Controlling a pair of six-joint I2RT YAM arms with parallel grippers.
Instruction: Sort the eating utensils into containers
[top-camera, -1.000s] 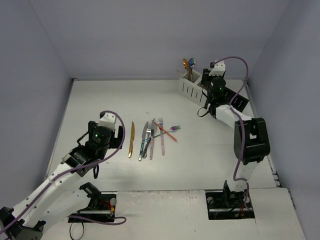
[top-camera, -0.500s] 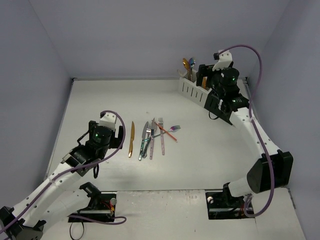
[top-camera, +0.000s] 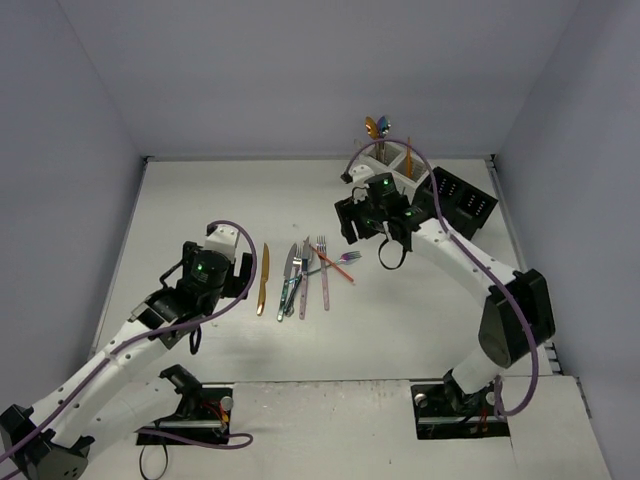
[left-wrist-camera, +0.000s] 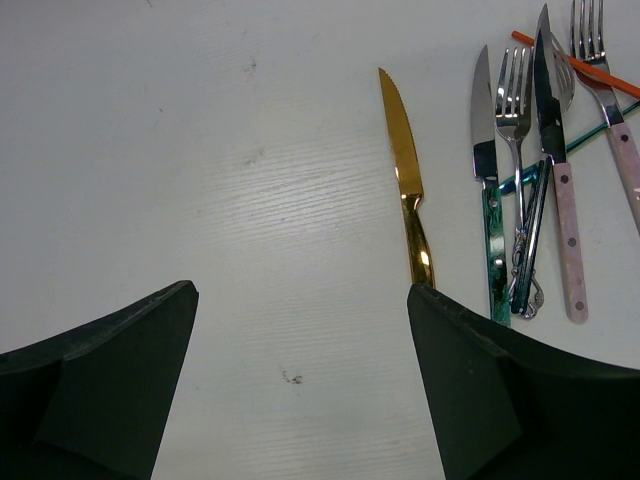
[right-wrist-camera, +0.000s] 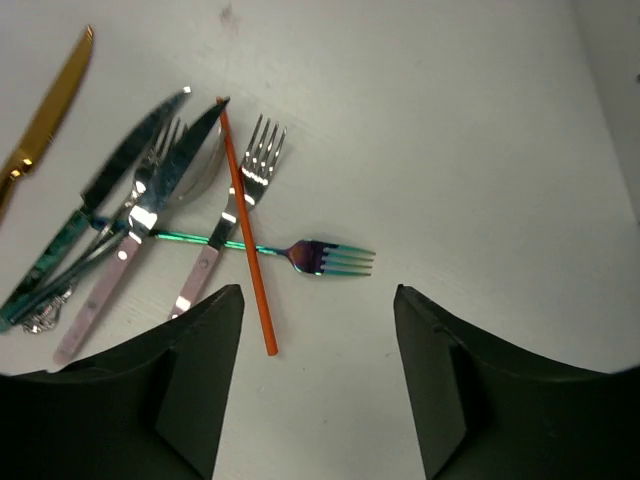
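Several utensils lie mid-table: a gold knife (top-camera: 263, 280) (left-wrist-camera: 405, 180) (right-wrist-camera: 50, 100), then a cluster (top-camera: 305, 275) of a green-handled knife (left-wrist-camera: 487, 190), a silver fork (left-wrist-camera: 515, 150), a pink-handled knife (right-wrist-camera: 150, 220) and a pink-handled fork (right-wrist-camera: 240, 190). An orange stick-like utensil (right-wrist-camera: 245, 240) crosses an iridescent fork (right-wrist-camera: 325, 257) (top-camera: 345, 257). The white caddy (top-camera: 395, 160) holds upright spoons (top-camera: 376, 128); the black caddy (top-camera: 460, 200) adjoins it. My left gripper (left-wrist-camera: 300, 290) (top-camera: 238, 268) is open and empty, left of the gold knife. My right gripper (right-wrist-camera: 318, 292) (top-camera: 352, 222) is open and empty, above the iridescent fork.
Grey walls enclose the table on the left, back and right. The caddies stand in the back right corner. Bare tabletop (top-camera: 200, 200) lies left of and behind the utensils. The arm bases sit at the near edge.
My right arm has swung from the caddies at the back right down and left to near the utensil cluster. My left gripper has barely moved.
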